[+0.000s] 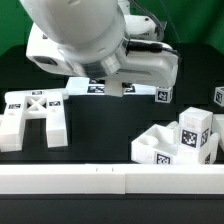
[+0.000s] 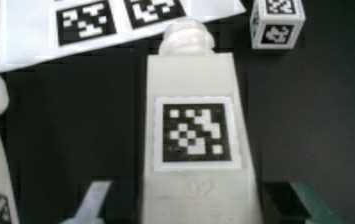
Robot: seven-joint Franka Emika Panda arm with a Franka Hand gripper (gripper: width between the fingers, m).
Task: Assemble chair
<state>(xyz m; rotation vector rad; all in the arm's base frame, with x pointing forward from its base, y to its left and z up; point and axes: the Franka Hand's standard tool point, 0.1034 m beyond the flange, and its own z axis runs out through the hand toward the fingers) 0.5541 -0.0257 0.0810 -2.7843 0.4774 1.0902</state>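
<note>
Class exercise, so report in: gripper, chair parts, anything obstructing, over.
Gripper shut on matte white square plastic leg. White X-braced frame lies apart. Nothing seen blocking.

One pincer (image 2: pixel 195 200) grips one leg (image 2: pixel 192 110), with one marker board (image 1: pixel 97 88) just beside it and, well apart from it, one X-braced frame (image 1: pixel 30 112), one seat block (image 1: pixel 192 135) and two small tagged blocks (image 1: pixel 163 95).
</note>
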